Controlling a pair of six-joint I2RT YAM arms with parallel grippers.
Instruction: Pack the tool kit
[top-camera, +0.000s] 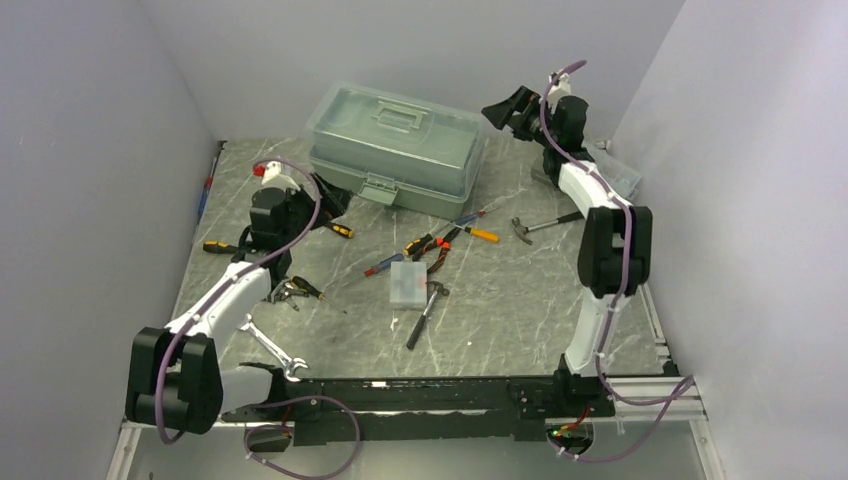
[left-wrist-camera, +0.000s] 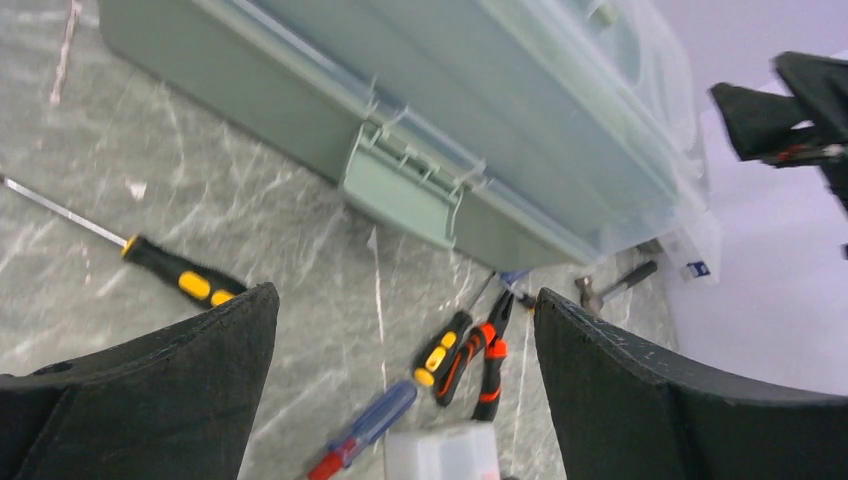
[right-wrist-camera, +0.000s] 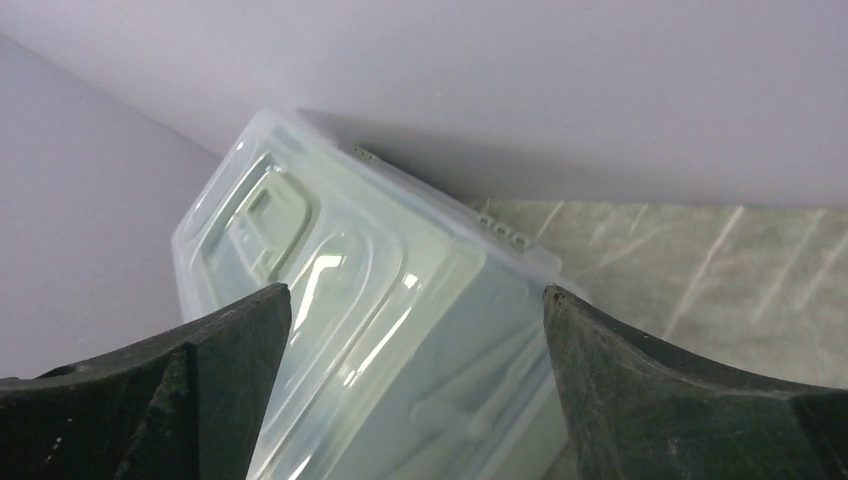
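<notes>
Tabletop (top-camera: 520, 320) of grey veined stone carries everything. At its far middle sits the green toolbox (top-camera: 395, 150), clear lid shut and front latch (left-wrist-camera: 400, 190) apparently down, so nothing is packed yet.

The likely trouble is that a pull on the lid with the latch fastened would drag or tip the whole box. A sliding box could then shove the pliers (top-camera: 435, 248) and the screwdriver (top-camera: 384, 265) lying just before it.

The left arm reaches forward and low. Its left gripper (top-camera: 325, 195) is spread wide and empty, near the latch and facing it. The right arm stands tall, bent toward the box's right end. The right gripper (top-camera: 510, 108) is likewise spread, holding nothing, beside that end.

A hammer (top-camera: 425, 312), a wrench (top-camera: 272, 348) and a small clear case (top-camera: 408, 283) lie loose nearer the bases.
</notes>
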